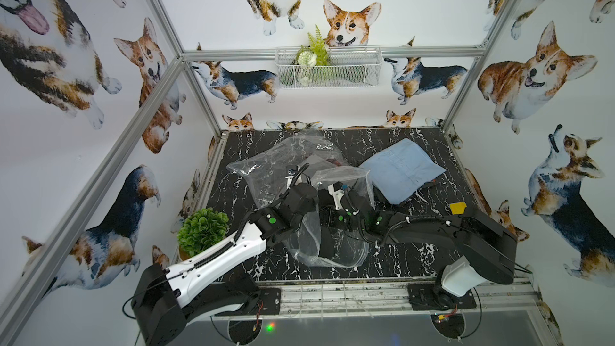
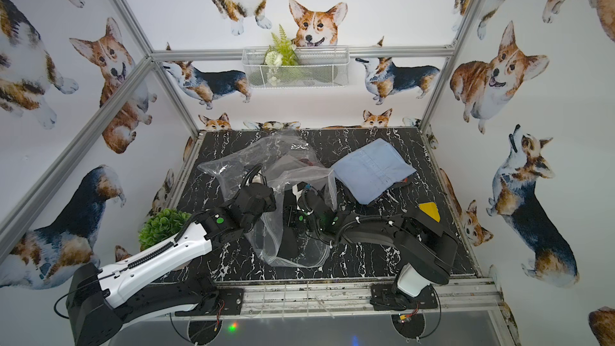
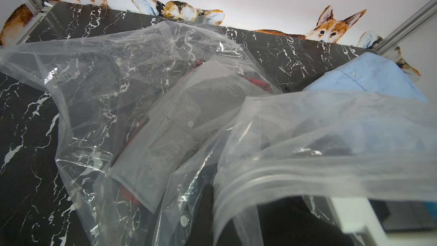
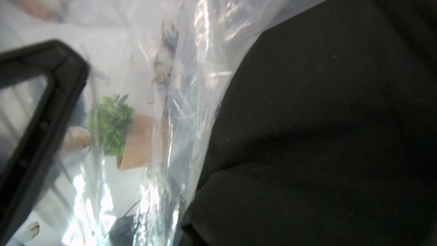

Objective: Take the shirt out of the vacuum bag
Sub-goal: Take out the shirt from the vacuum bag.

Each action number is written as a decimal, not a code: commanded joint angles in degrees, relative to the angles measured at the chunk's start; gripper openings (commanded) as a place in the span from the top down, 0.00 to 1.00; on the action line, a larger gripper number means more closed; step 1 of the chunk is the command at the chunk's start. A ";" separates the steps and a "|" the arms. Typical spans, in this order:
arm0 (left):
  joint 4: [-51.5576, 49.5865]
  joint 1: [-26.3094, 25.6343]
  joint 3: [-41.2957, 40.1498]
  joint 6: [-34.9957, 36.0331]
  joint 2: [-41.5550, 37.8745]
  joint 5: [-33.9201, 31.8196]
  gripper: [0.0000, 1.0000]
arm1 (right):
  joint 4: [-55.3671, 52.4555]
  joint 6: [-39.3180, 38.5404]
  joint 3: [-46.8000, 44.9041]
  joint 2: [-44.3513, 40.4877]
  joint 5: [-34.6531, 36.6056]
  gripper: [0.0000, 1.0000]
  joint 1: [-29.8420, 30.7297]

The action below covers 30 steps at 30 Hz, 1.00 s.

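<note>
Status | left gripper (image 1: 290, 172) clamped on vacuum bag (image 1: 310, 248) zip edge | right gripper (image 1: 333, 193) closed inside it, seemingly on black shirt (image 4: 331, 114)

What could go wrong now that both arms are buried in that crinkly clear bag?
1. The vacuum bag is crumpled around both wrists, so a pull may drag the whole bag along with the black shirt instead of freeing it.
2. The potted plant stands close beside the left arm; a wide swing might tip it.
3. Plastic veils the right wrist view, so aiming there looks hard.
</note>
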 commanded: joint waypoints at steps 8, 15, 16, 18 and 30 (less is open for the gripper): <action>1.59 1.22 0.55 0.04 1.70 0.38 1.00 | -2.70 1.76 -5.35 -12.56 -3.80 1.00 1.45; 1.68 1.30 2.24 -0.42 2.94 0.66 1.00 | -10.12 -0.15 0.03 -18.62 -5.80 1.00 2.60; 1.56 1.31 2.14 -0.42 3.16 0.59 1.00 | -11.98 -0.96 1.16 -19.41 -5.24 1.00 3.03; 1.56 1.31 1.95 -0.69 3.56 0.39 1.00 | -13.54 -1.39 2.03 -20.97 -4.41 1.00 3.25; 0.98 1.27 2.04 -1.40 4.84 1.01 1.00 | -15.98 -2.37 2.99 -27.59 -3.51 1.00 3.49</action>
